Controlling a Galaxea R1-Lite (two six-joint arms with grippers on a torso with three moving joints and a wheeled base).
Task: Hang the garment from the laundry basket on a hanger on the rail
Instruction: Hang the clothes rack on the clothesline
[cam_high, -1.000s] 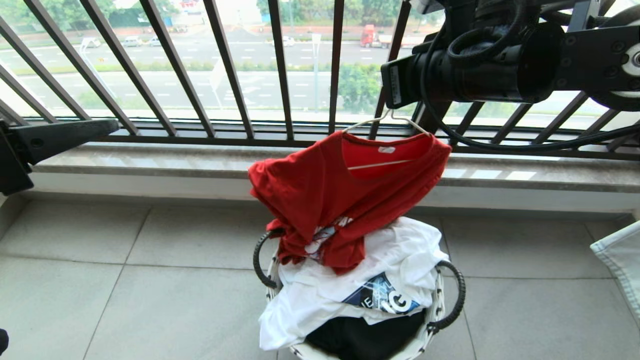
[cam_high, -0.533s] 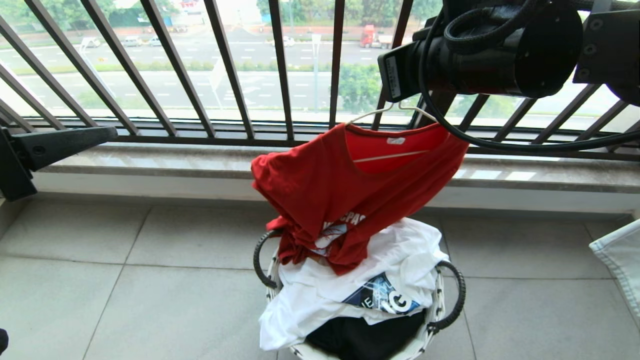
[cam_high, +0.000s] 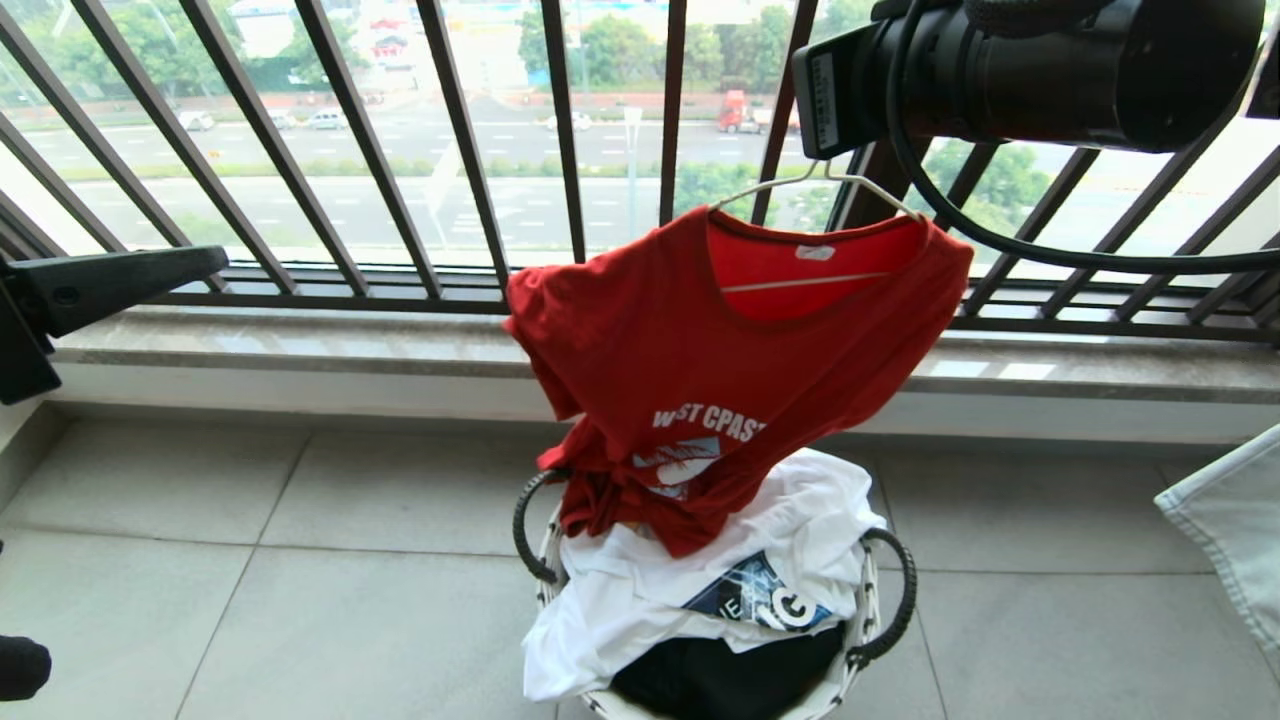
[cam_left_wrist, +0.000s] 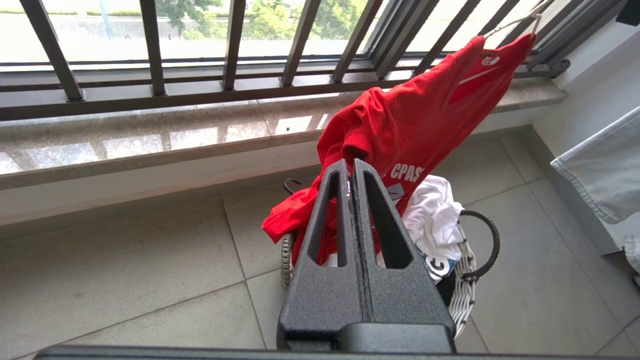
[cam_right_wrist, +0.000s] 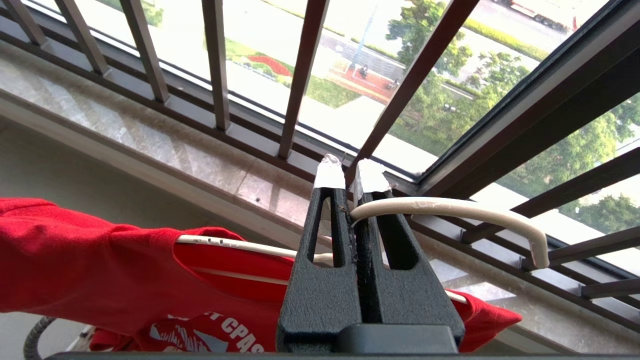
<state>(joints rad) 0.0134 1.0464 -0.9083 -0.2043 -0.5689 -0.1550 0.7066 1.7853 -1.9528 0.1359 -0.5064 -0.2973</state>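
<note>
Right gripper (cam_right_wrist: 350, 172), clenched on the hanger (cam_right_wrist: 450, 210) at upper right, has been raised, so the garment (cam_high: 720, 370) is only partly lifted clear of the laundry basket (cam_high: 880, 620).

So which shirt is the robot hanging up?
In front of the black balcony railing stands a white basket of clothes. The red T-shirt hangs above it on a cream hanger pinched by the right gripper. The others are white and black.
</note>
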